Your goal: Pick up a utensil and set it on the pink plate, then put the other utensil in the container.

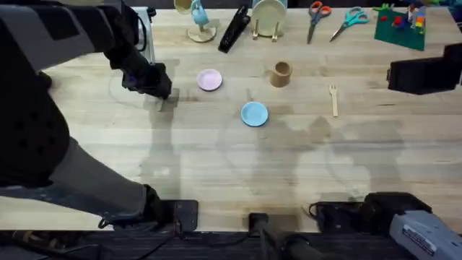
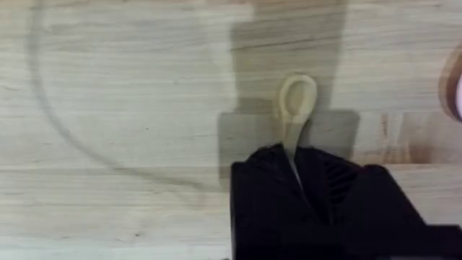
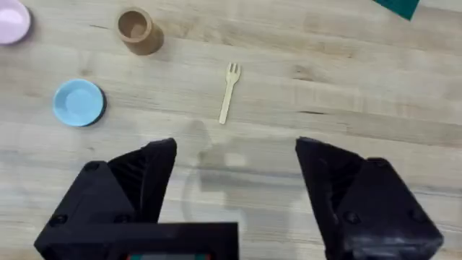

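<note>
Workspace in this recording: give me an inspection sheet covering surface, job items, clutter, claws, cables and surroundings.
Surface: pale wooden table, plates and container around the middle, arm shadows on it.
Job's things: spoon pinched by its handle in the left claw; pink plate bare; fork flat on the table, apart from the container, which stands upright.
Clutter: blue plate near centre; two scissors, a cream plate in a rack and a green block board along the far edge.
Grippers: left claw shut on the spoon, left of the pink plate; right claw open, above the table.
Cables: nothing seen clearly.
Surroundings: nothing seen.
</note>
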